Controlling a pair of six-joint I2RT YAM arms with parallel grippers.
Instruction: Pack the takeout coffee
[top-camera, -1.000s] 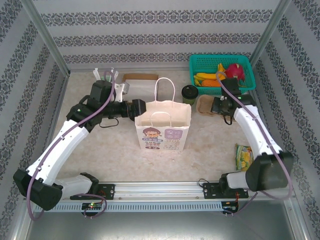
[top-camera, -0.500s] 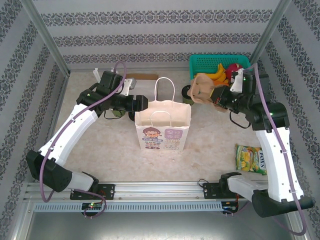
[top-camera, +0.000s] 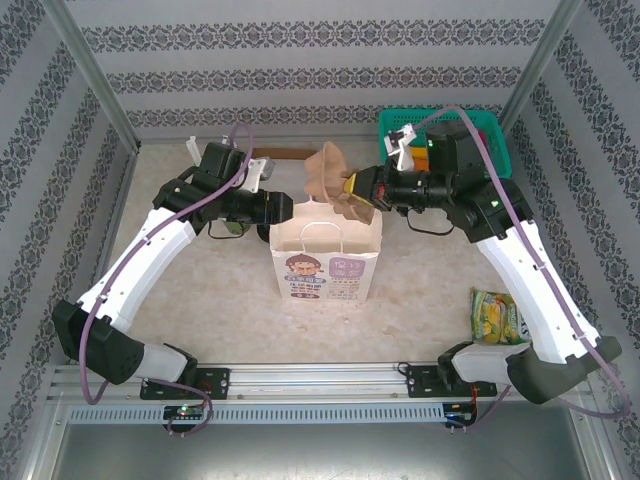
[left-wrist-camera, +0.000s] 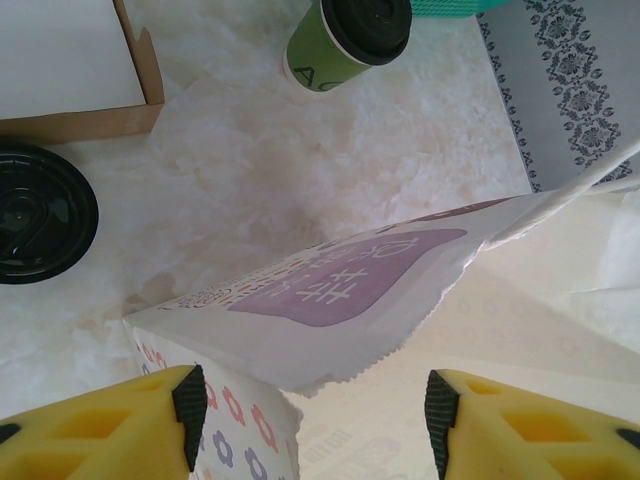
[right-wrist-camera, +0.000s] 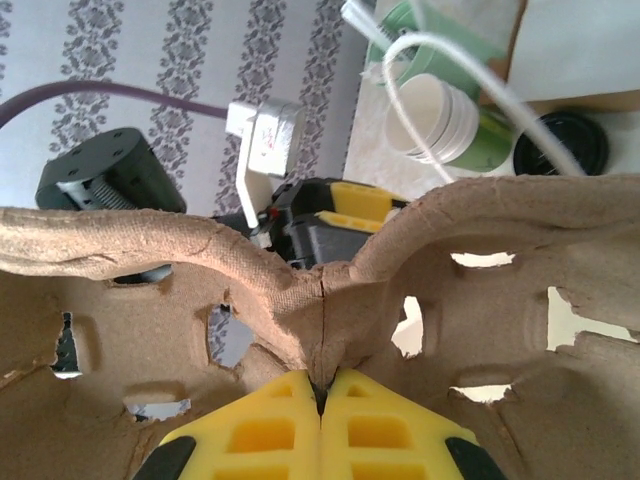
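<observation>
Beyond the paper bag (top-camera: 325, 255), on the table (top-camera: 420, 290), the takeout coffee (left-wrist-camera: 347, 38) is standing upright and capped, not yet packed. The right gripper (right-wrist-camera: 322, 392) is clamping a moulded pulp cup carrier (top-camera: 328, 183) and holding it over the bag's mouth. The left gripper (left-wrist-camera: 312, 400) is straddling the bag's rim, jaws apart and not pinching. Loading carrier and cup is looking like the remaining work. A second ago that carrier was already in the right gripper, beside the green basket (top-camera: 392, 118).

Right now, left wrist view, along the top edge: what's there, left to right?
cardboard box → takeout coffee → teal basket → patterned wall panel
</observation>
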